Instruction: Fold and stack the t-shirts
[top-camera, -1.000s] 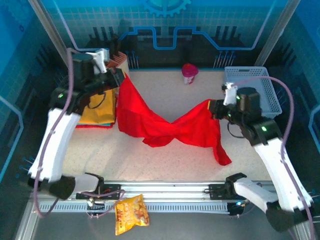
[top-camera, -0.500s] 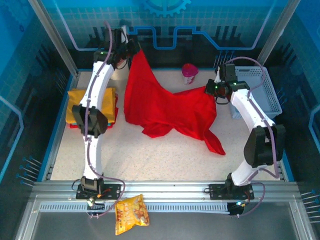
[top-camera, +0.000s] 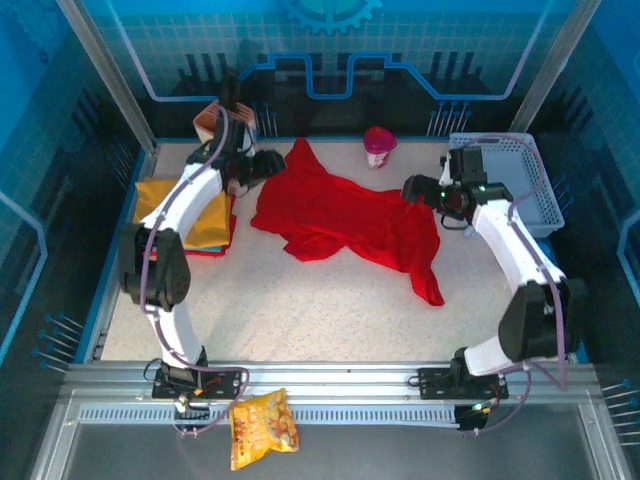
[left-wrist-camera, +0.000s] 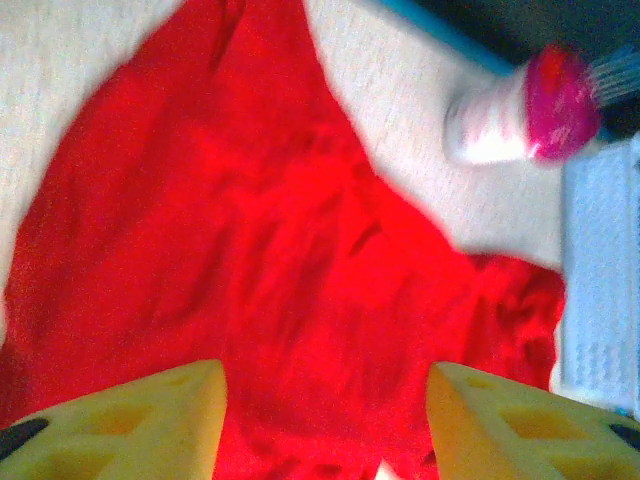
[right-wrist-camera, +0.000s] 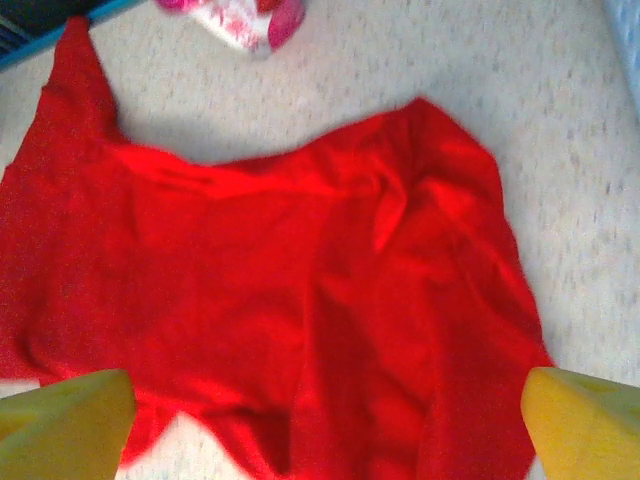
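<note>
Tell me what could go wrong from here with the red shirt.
The red t-shirt lies bunched and wrinkled, so a fold now may trap creases. The pink-capped cup stands close to its far edge; a sweep could topple it. Dragging the shirt leftward could disturb the yellow t-shirt.

**Light fine, wrist cams soft**

Top view: bright, even light from above, with a blue cast off the enclosure walls and dark corners. The red t-shirt (top-camera: 345, 215) is oversaturated, so its folds barely read. It casts a thin soft shadow on the table (top-camera: 300, 300). My left wrist cam is blurred throughout and the cup (left-wrist-camera: 520, 110) is smeared. My right wrist cam is sharper mid-cloth and soft at the top edge. My fingertips (left-wrist-camera: 130, 420) are out of focus in both.
</note>
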